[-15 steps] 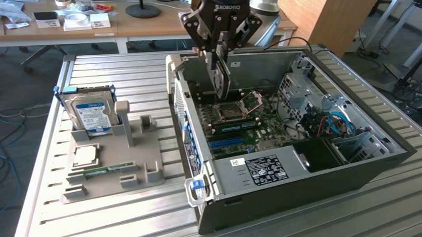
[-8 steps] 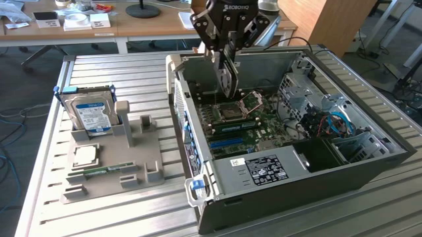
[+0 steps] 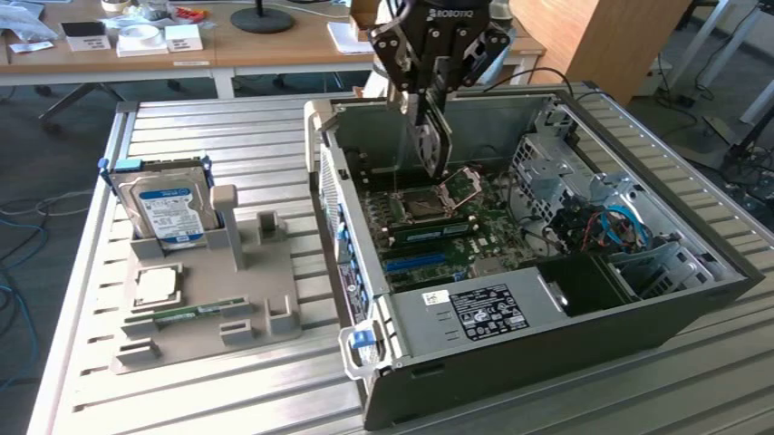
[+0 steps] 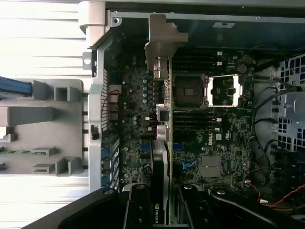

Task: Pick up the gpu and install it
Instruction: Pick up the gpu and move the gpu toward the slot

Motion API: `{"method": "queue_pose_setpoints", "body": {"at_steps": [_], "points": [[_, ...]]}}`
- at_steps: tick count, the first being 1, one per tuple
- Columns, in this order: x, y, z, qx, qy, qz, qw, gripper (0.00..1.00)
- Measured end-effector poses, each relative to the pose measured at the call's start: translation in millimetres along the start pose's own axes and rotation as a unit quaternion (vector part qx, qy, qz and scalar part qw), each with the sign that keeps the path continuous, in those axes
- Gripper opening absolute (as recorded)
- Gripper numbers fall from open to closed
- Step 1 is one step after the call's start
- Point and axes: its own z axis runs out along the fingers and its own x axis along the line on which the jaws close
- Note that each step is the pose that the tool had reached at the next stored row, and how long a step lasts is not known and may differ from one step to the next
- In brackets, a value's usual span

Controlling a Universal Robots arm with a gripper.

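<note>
The gripper (image 3: 426, 91) is clamped on the gpu (image 3: 433, 149), which hangs edge-down above the motherboard (image 3: 484, 227), not yet seated. From where I stand, the trick is to keep the card dead upright and line its lower edge up with a blue slot (image 3: 418, 263) on the motherboard. The metal bracket (image 4: 162, 43) should sit at the board's rear edge, and the push should go straight down without twisting.

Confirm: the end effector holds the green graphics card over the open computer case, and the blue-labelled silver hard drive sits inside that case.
Not inside: the exterior view shows the blue-labelled silver hard drive standing in the grey holder outside the open computer case. The end effector does hold the green graphics card over it.
</note>
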Motion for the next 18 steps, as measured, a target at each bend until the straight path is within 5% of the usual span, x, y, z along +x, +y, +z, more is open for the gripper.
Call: {"method": "queue_pose_setpoints", "body": {"at_steps": [18], "points": [[-37.4,1.4,0.9,0.0,0.0,0.0,1.0,0.26]]}}
